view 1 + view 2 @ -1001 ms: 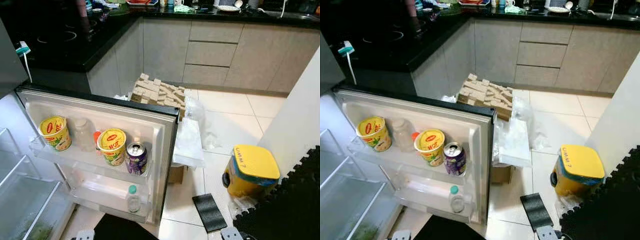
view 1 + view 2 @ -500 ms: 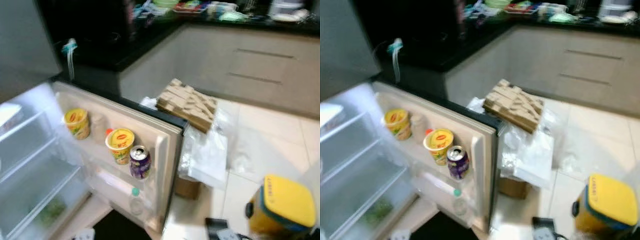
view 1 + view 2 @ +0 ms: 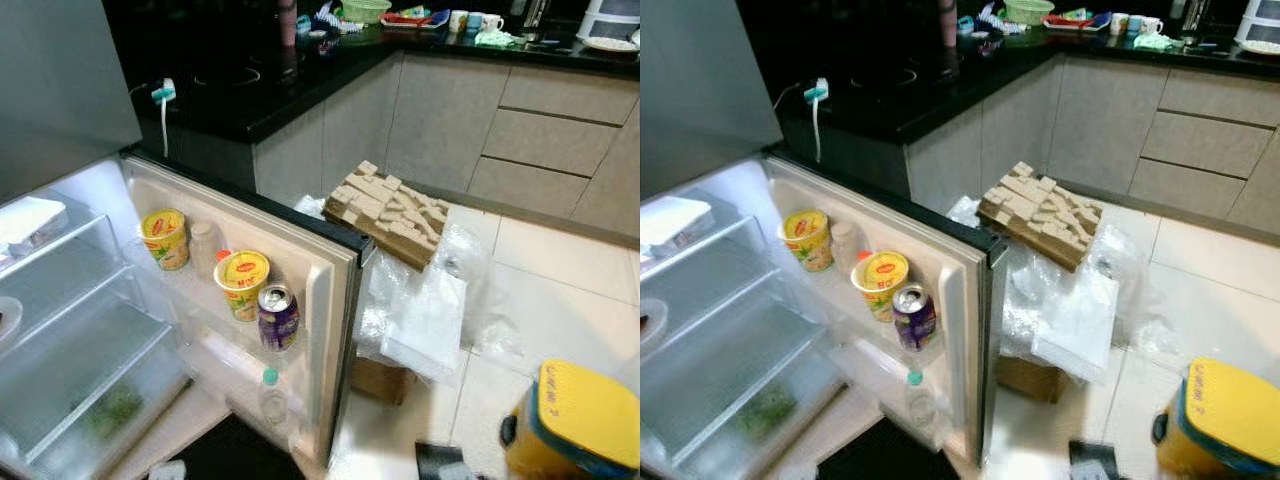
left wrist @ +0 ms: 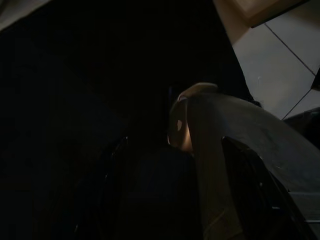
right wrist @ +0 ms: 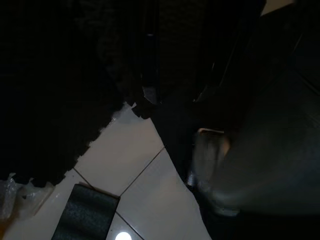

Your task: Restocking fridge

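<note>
Noodle cups (image 3: 242, 283), red-yellow labels, purple can (image 3: 277, 317)

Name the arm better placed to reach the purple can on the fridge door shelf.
Left, tentatively. The purple can stands on the open fridge door shelf, left of the head view's centre, so nearer the left arm's side. Both arms hang idle, so neither has a head start.

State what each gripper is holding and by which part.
Nothing: both grippers are empty. The purple can and cups stand untouched in the fridge door.
</note>
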You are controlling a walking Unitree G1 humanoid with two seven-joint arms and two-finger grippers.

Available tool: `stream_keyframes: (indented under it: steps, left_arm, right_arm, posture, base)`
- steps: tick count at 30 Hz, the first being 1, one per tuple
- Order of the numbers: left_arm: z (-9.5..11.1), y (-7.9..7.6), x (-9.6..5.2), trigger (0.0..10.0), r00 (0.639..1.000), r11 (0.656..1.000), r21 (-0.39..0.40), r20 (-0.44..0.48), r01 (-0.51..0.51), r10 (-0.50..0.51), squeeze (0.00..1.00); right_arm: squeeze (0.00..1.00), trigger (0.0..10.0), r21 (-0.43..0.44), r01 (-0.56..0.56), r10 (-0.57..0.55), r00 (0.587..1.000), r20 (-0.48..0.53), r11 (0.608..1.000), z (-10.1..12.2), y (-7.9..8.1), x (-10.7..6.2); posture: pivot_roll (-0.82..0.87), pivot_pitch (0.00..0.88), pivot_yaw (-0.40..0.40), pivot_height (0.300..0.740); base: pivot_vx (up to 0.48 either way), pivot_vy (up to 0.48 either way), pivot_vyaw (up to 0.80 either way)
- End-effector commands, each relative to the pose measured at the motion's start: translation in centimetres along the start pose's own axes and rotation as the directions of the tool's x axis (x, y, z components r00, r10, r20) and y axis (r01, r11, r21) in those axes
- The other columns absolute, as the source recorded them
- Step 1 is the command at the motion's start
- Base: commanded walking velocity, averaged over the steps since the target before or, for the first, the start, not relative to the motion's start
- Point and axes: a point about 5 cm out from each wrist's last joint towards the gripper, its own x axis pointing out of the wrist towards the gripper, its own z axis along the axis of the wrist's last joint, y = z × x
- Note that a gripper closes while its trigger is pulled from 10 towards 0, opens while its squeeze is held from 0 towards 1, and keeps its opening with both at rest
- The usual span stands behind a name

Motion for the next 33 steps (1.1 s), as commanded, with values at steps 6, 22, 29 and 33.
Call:
stream_keyframes:
  steps: [6,22,29,33]
  left_arm:
    - [-1.1,-0.2,-0.1,10.0,0.999,1.0,0.013,-0.047,0.007,-0.007,0.0]
    - [-1.0,-0.5,0.0,10.0,0.998,0.999,0.031,-0.053,0.024,-0.023,0.0]
    - [-1.1,-0.5,0.0,10.0,0.998,0.999,0.036,-0.056,0.026,-0.024,0.0]
    - [-1.1,-0.4,-0.1,10.0,0.998,0.999,0.037,-0.057,0.026,-0.024,0.0]
  right_arm:
    - [0.0,10.0,0.146,0.068,-0.098,0.972,0.212,0.987,4.4,-2.6,-0.6]
    - [0.0,10.0,0.162,-0.004,-0.1,0.773,0.627,0.987,17.0,-5.3,-4.2]
    - [0.0,10.0,0.193,0.032,-0.152,0.748,0.647,0.981,17.9,-6.0,-4.8]
    - [0.0,10.0,0.205,0.056,-0.179,0.734,0.655,0.977,18.3,-6.5,-5.2]
  posture:
    - [-0.05,0.0,-0.002,0.74]
    - [-0.05,0.0,-0.001,0.74]
    - [-0.05,0.0,0.0,0.74]
    - [-0.05,0.0,0.0,0.74]
  base:
    - [0.0,0.0,0.0]
    - [0.0,0.0,0.5]
    - [0.0,0.0,0.34]
    - [0.0,0.0,0.0]
